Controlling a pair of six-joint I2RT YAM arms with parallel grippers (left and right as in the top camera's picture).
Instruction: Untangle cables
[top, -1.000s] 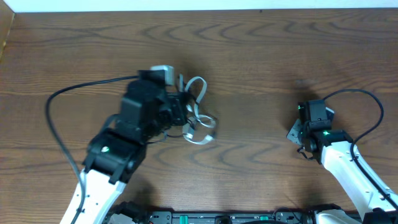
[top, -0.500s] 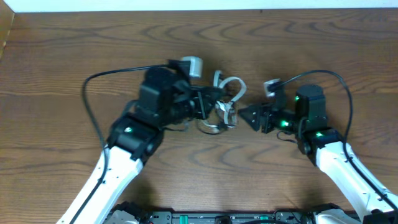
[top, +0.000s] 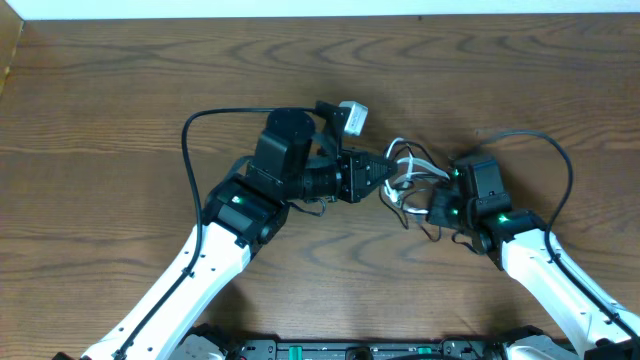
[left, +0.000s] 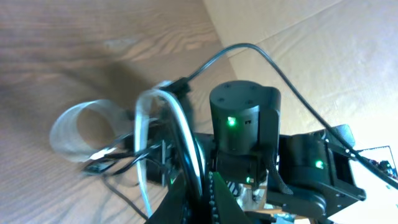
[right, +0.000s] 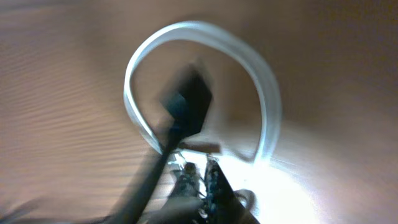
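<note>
The white cable (top: 410, 165) and the thin black cable (top: 428, 229) hang tangled between my two grippers above the table. My left gripper (top: 385, 172) is shut on the cables; in the left wrist view its jaws (left: 202, 196) pinch white and black cords, and a white loop (left: 81, 127) hangs beyond. My right gripper (top: 436, 205) is right against the tangle. The right wrist view is blurred: a white loop (right: 205, 81) and a black plug (right: 186, 99) sit just ahead of its jaws (right: 202, 180), which look shut. I cannot tell if they hold a cord.
The wooden table (top: 120, 100) lies under both arms. A thick black arm wire (top: 200, 125) arcs off the left arm, another (top: 560, 150) arcs off the right arm. A cardboard wall (left: 323, 43) shows in the left wrist view.
My left gripper has carried the tangle to the right, toward the table's middle. My right gripper has swung in from the right and now meets the tangle.
</note>
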